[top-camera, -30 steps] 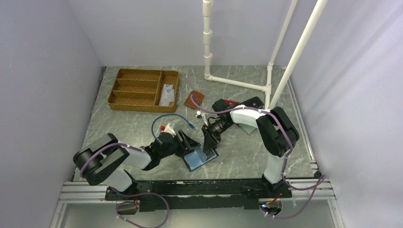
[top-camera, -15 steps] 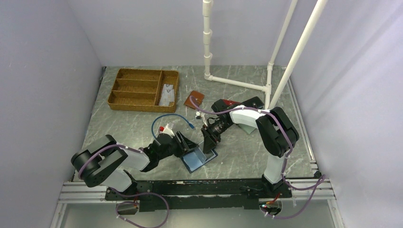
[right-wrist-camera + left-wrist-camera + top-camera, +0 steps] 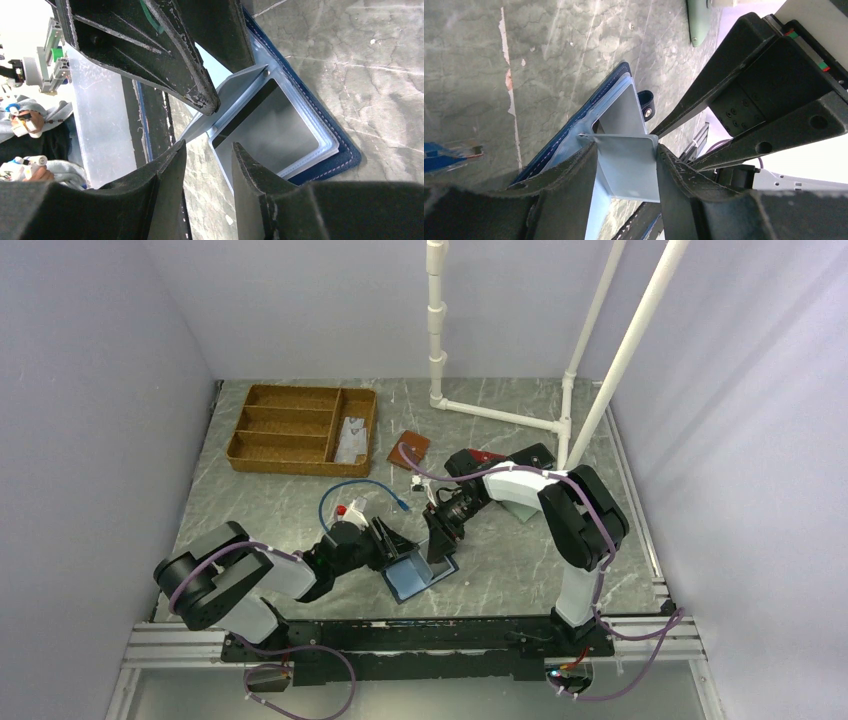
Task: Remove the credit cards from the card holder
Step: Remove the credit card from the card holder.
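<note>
The navy card holder (image 3: pixel 418 576) lies open on the table near the front, its glossy blue inside up. My left gripper (image 3: pixel 626 150) has one finger on each side of a lifted pale leaf (image 3: pixel 631 170) of the holder, and the leaf's edges touch both fingers. In the top view the left gripper (image 3: pixel 393 540) sits at the holder's left edge. A credit card (image 3: pixel 275 127) with a dark stripe lies in a clear pocket of the card holder (image 3: pixel 345 157). My right gripper (image 3: pixel 207 155) is open and empty just above that pocket's corner; in the top view the right gripper (image 3: pixel 438 536) is over the holder's far edge.
A wicker tray (image 3: pixel 290 427) at the back left holds pale cards (image 3: pixel 350 440) in its right compartment. A tan-brown wallet (image 3: pixel 412 448) and a red wallet (image 3: pixel 482 455) lie behind the right arm. A blue cable (image 3: pixel 355 488) loops near the left gripper. White pipes (image 3: pixel 500 416) stand at the back.
My left gripper has closed further on the leaf. The right gripper has barely moved.
</note>
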